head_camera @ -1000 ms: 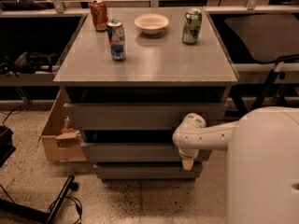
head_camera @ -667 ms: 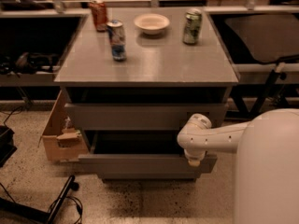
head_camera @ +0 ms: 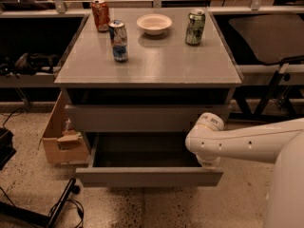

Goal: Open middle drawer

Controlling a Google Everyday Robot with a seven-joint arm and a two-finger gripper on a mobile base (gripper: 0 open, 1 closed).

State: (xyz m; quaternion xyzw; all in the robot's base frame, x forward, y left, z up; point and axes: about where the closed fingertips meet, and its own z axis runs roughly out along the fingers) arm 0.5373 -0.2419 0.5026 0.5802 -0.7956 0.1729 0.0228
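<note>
Grey cabinet top (head_camera: 156,65) holds a white bowl (head_camera: 154,23); below it the middle drawer (head_camera: 147,176) stands pulled out; the gripper (head_camera: 209,162) is at its right end; whether it grips, I cannot tell.

I read no lettering on the red can (head_camera: 100,14), blue can (head_camera: 118,40) or green can (head_camera: 195,26) (only colour patches); my claw (head_camera: 209,161) sits at the middle drawer's (head_camera: 147,176) right end.
</note>
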